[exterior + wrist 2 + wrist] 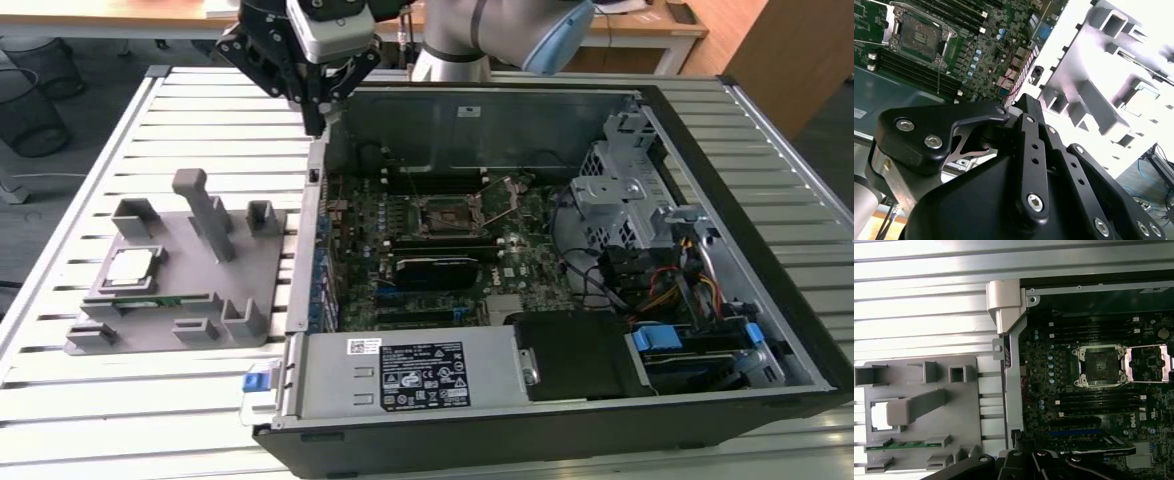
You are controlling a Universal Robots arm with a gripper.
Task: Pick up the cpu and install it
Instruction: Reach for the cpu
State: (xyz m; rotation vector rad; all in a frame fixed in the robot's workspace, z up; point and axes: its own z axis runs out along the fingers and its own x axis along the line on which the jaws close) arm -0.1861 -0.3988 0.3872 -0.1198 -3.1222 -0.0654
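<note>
The cpu (131, 268), a small silvery square chip, lies flat in a pocket of the grey holder plate (260, 300) on the exterior view's left. In the first wrist view a grey post half covers the cpu (876, 418). My gripper (318, 120) hangs high over the back left corner of the open computer case, well apart from the chip, its fingers together on nothing. The motherboard socket (447, 215) stands uncovered with its metal load frame swung up. Both wrist views show the socket (1101, 365) (919, 37).
A green memory stick (147, 303) rests in a slot of the holder near the chip. Grey posts (203, 210) rise from the holder. The case wall (310, 240) separates holder and motherboard. Drive cage and cables (641, 220) fill the case's right side. All rest on a slatted metal table (80, 180).
</note>
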